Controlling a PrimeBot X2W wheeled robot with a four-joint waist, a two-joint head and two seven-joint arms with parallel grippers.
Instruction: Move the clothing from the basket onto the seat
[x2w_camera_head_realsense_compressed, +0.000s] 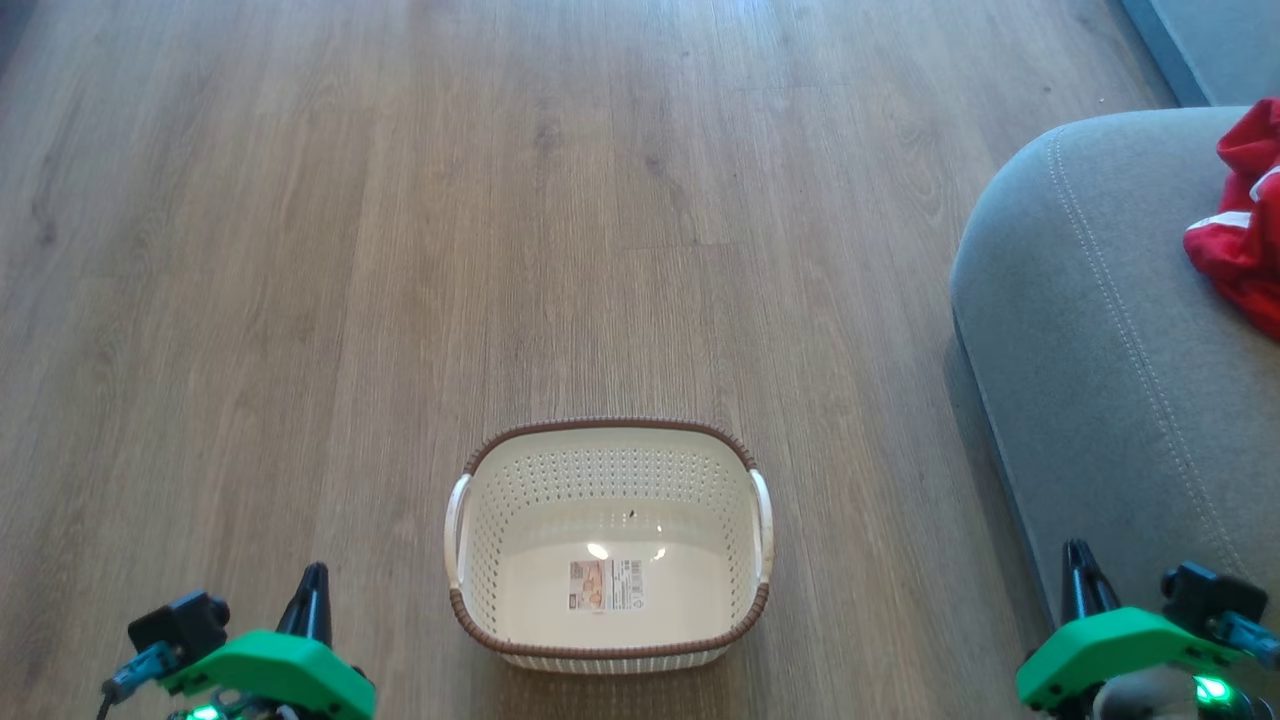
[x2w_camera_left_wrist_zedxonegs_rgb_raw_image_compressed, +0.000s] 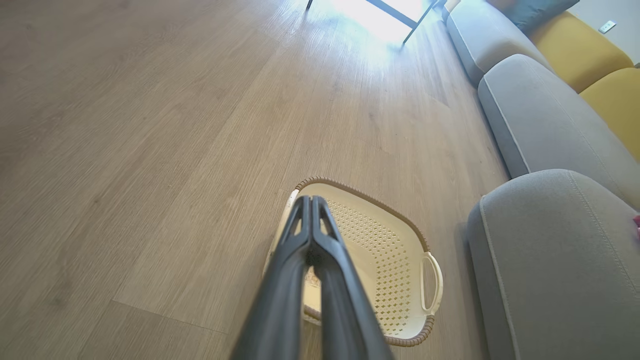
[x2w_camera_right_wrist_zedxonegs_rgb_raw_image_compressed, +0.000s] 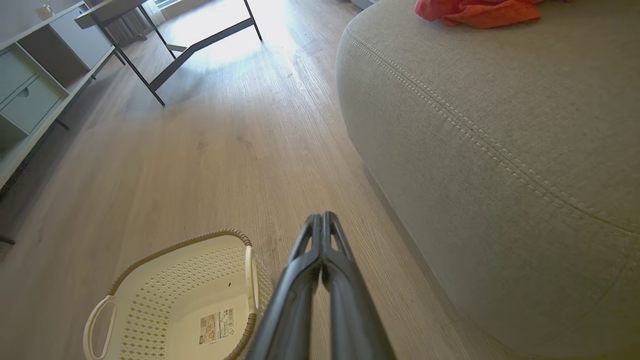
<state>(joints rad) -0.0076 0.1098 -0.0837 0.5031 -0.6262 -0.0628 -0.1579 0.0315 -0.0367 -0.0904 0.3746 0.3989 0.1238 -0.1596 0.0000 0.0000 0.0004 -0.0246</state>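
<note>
The cream basket with its brown rim stands on the wood floor, holding nothing but a sticker label; it also appears as the basket and the basket. Red clothing with white stripes lies on the grey seat at the right; the clothing rests on the seat. My left gripper is shut and empty at the lower left, fingertips together. At the lower right, my right gripper is also shut and empty, in front of the seat's edge.
More grey sofa cushions and yellow back cushions run along the right. A dark-legged table and a pale shelf unit stand farther off. Bare wood floor spreads around the basket.
</note>
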